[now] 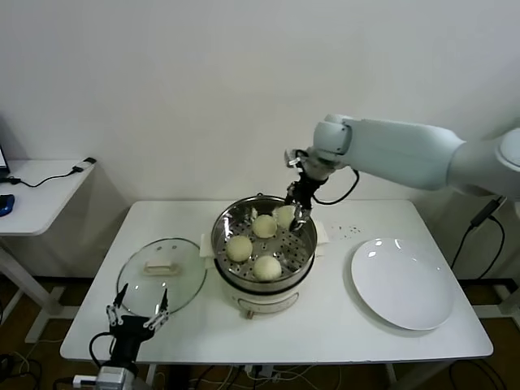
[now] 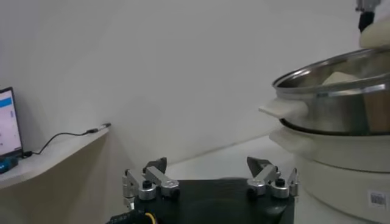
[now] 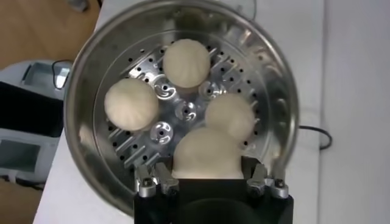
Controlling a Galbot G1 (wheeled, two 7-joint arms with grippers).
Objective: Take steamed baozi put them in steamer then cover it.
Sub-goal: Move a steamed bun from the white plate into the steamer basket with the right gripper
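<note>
Right wrist view — right gripper (image 3: 207, 178) clamps a bun (image 3: 208, 153) inside the steamer (image 3: 277, 79); left gripper (image 1: 138, 313) waits, fingers apart.

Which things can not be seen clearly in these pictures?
- Head view: right pincer fingertips, partly hidden by the bun they hold.
- Right wrist view: whether the fourth baozi touches the floor; the pincer body covers its underside.
- Left wrist view: cover, out of frame; steamer cut by the edge.
</note>
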